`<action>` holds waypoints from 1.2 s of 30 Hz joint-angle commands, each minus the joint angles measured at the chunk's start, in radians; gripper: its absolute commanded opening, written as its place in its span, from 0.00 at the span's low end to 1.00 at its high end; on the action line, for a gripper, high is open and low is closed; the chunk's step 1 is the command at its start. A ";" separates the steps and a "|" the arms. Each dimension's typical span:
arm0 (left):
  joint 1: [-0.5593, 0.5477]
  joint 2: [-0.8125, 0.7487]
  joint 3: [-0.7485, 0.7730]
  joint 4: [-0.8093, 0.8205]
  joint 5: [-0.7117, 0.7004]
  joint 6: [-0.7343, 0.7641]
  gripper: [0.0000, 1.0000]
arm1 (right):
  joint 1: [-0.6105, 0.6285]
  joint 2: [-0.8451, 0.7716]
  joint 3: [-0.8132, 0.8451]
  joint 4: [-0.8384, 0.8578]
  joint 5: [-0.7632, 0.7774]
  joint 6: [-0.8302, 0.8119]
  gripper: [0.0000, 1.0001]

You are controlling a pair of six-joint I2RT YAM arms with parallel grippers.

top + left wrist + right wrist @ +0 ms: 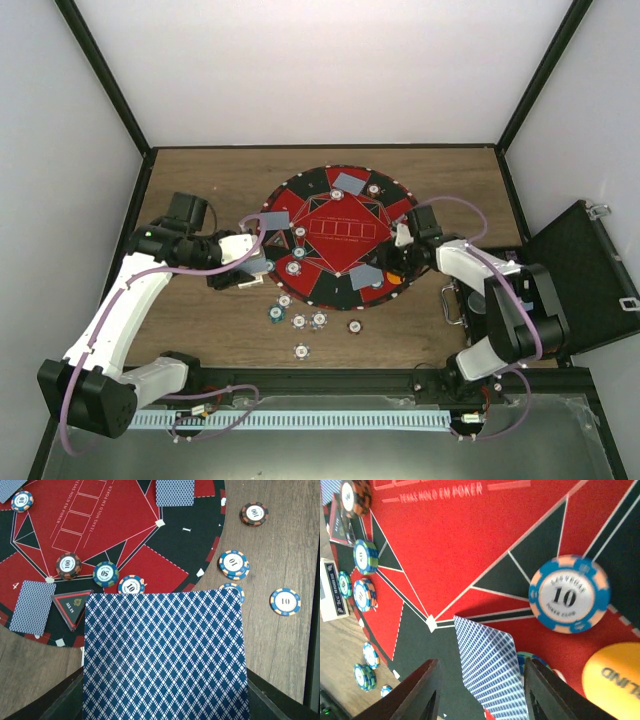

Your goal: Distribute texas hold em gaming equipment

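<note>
My left gripper (252, 268) is shut on playing cards (165, 655) with blue diamond-patterned backs that fill the lower left wrist view, just off the mat's near-left edge. My right gripper (482, 695) hangs open over the right side of the round red-and-black mat (340, 262). A tilted card (490, 670) lies between its fingers (422, 690), touching neither and leaning on a teal chip (532, 661). A blue 10 chip (569, 594) and an orange button disc (615, 680) sit beside it. More cards (175, 492) and chips (105, 573) lie around the mat.
Several loose chips (300, 321) lie on the wooden table in front of the mat, and another (285, 601) lies further off. A black triangular ALL IN marker (72, 605) sits on the mat's edge. The open black case (580, 270) stands at the right.
</note>
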 commanded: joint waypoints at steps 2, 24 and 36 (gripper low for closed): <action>0.003 -0.011 0.012 0.016 0.036 0.012 0.04 | -0.007 -0.077 0.121 -0.149 0.201 -0.045 0.49; 0.003 -0.025 0.020 0.022 0.052 0.006 0.04 | 0.488 -0.007 0.377 0.184 -0.128 0.319 0.88; 0.003 -0.023 0.014 0.025 0.051 0.007 0.04 | 0.534 0.060 0.342 0.363 -0.221 0.410 0.86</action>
